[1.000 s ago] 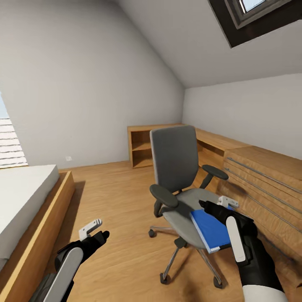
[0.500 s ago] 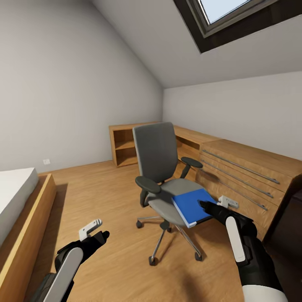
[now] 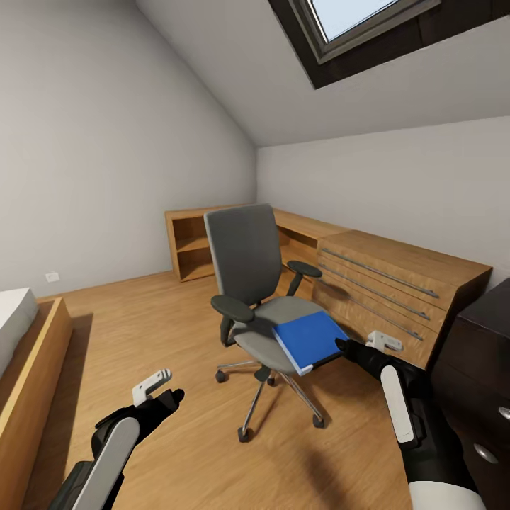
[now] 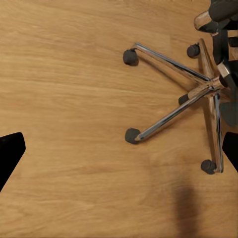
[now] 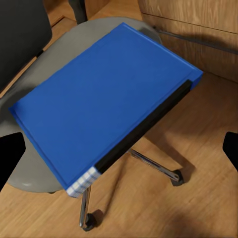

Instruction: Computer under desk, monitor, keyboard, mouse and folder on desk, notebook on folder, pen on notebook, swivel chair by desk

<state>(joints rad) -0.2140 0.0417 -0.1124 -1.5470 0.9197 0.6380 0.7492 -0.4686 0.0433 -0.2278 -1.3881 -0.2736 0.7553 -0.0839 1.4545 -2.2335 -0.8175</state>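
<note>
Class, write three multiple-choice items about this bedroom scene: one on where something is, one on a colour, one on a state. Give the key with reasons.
1. Where does the folder lie?
A. on the floor
B. on the swivel chair seat
C. on the bed

2. What colour is the folder's cover?
A. blue
B. red
C. green

3. How does the right claw stand?
A. shut on the folder
B. shut on the armrest
C. open, just short of the folder

Key: B, it overhangs the seat's front edge; A, the right wrist view shows blue; C, its fingers are spread with nothing between them.

Matt blue folder [image 5: 106, 106], shiny metal chair base [image 4: 198, 91]
</note>
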